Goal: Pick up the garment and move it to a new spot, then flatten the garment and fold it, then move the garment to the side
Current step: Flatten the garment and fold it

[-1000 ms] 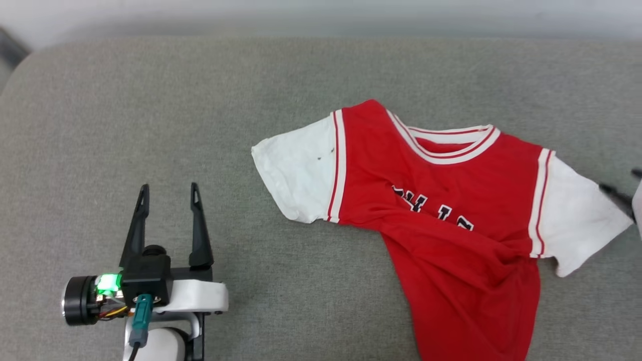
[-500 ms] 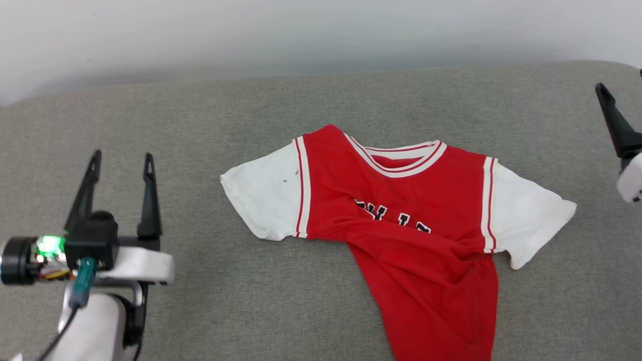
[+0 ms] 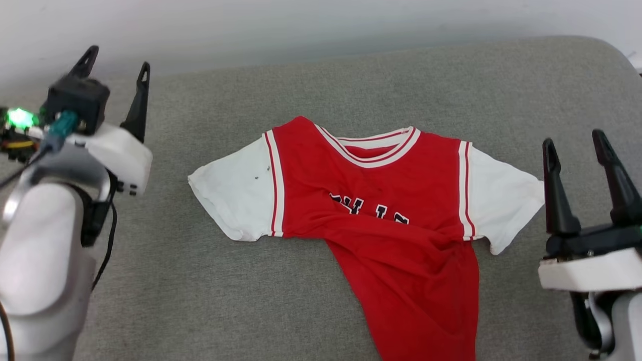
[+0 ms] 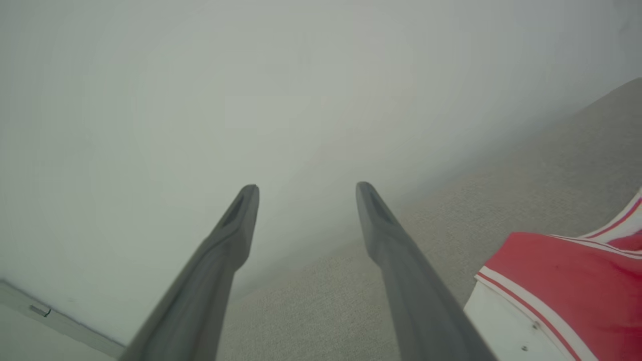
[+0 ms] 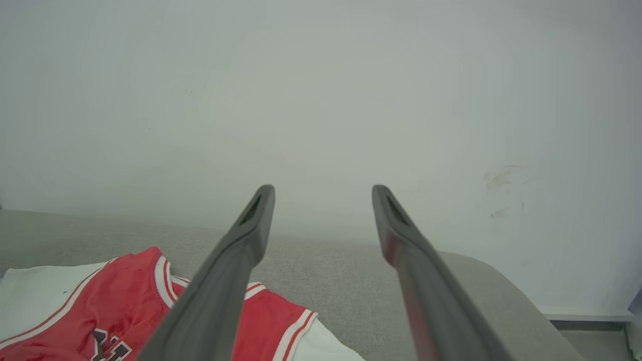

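**Head view.**
- A red jersey shirt (image 3: 401,210) is laid front-up at the middle of a grey fabric surface (image 3: 200,291). Its striped collar is turned to the far side and one white sleeve is spread to each side.
- The lower body is bunched and twisted toward the near right, and it is cut off by the near edge of the view. The black lettering is partly covered by a fold.
- The left gripper (image 3: 117,59) is raised at the far left, well apart from the shirt. Its fingers are spread wide and nothing is held between them.
- The right gripper (image 3: 574,139) is placed just beside the right sleeve. It is likewise spread wide and empty.
- A white wall (image 3: 301,25) is seen behind.

**Left wrist view.**
- The left gripper (image 4: 306,186) is shown wide apart, with only the wall (image 4: 200,100) between its tips.
- A sleeve and shoulder of the shirt (image 4: 567,286) are seen at the lower right, on the surface (image 4: 321,311).

**Right wrist view.**
- The right gripper (image 5: 323,188) is shown wide apart and unloaded.
- The shirt (image 5: 120,301) is seen at the lower left, lying on the surface (image 5: 326,271). Its collar is partly hidden behind one finger.
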### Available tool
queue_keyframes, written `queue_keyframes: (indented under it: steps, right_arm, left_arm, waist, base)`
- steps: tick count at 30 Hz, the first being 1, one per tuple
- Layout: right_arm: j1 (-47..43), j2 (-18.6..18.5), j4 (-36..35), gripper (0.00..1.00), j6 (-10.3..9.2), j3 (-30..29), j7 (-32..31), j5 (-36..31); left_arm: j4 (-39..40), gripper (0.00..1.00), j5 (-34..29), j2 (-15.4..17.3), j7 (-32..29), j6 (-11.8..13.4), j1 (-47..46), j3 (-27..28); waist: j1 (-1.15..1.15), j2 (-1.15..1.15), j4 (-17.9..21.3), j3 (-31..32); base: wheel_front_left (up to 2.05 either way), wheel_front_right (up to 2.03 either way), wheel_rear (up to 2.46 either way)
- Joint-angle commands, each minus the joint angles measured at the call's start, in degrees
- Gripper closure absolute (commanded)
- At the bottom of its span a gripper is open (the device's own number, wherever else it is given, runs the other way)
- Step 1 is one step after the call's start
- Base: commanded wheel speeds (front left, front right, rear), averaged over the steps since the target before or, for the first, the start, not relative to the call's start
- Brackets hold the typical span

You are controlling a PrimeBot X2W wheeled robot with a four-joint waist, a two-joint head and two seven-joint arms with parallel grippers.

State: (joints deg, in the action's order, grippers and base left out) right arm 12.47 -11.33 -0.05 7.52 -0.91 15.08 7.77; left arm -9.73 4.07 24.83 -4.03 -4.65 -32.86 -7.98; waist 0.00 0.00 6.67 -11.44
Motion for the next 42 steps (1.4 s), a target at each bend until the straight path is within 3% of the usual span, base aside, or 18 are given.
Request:
queue_keyframes:
  steps: [1,6,16,23,28,40,41,42]
  right_arm:
    - [-2.1,1.6,-2.1,0.0,-0.06,-0.6,0.1,-0.7]
    - [-6.4,4.1,-6.7,0.0,-0.06,-0.2,-0.3,-1.8]
    - [-5.5,4.1,-7.8,0.0,-0.06,1.5,-0.1,-0.8]
    - [-3.0,3.9,-7.1,0.0,-0.06,2.9,0.1,-0.3]
    - [-1.3,4.0,-7.0,0.0,-0.06,3.8,0.1,-0.3]
    - [0.4,4.3,-7.3,0.0,-0.06,4.6,0.1,-0.1]
    - [0.4,4.3,-7.1,0.0,-0.06,4.6,0.1,-0.1]
    - [0.4,4.3,-7.0,0.0,-0.06,4.5,0.1,-0.1]
  left_arm:
    - [-0.6,0.0,0.9,0.9,-2.5,-0.9,-2.6,-0.8]
    - [-3.1,0.0,6.6,4.2,-15.9,-2.6,-9.0,-7.2]
    - [-1.1,0.0,28.4,15.7,-42.8,-2.7,-22.2,-30.4]
    - [0.2,0.0,39.2,19.4,-58.0,-2.7,-29.6,-40.0]
    - [-0.6,0.0,42.3,20.8,-62.2,-2.7,-32.3,-44.1]
    - [-4.7,0.0,44.7,22.7,-62.2,-2.7,-31.8,-54.1]
    - [-4.8,1.0,45.0,22.7,-61.9,-2.7,-31.7,-54.6]
    - [-5.0,1.0,45.5,22.6,-61.5,-2.7,-31.7,-55.1]
  waist:
    - [0.0,0.0,0.4,-0.7]
    - [0.0,0.0,1.3,-2.2]
    - [0.0,0.0,2.7,-6.7]
    - [0.0,0.0,4.3,-11.3]
    - [0.0,0.0,5.8,-14.2]
    - [0.0,0.0,7.2,-17.0]
    - [0.0,0.0,7.1,-17.0]
    - [0.0,0.0,7.0,-16.9]
  base:
    - [0.0,0.0,0.0]
    - [0.0,0.0,0.0]
    - [0.0,0.0,0.0]
    - [0.0,0.0,0.0]
    - [0.0,0.0,0.0]
    - [0.0,0.0,0.0]
    - [0.0,0.0,0.0]
    - [0.0,0.0,0.0]
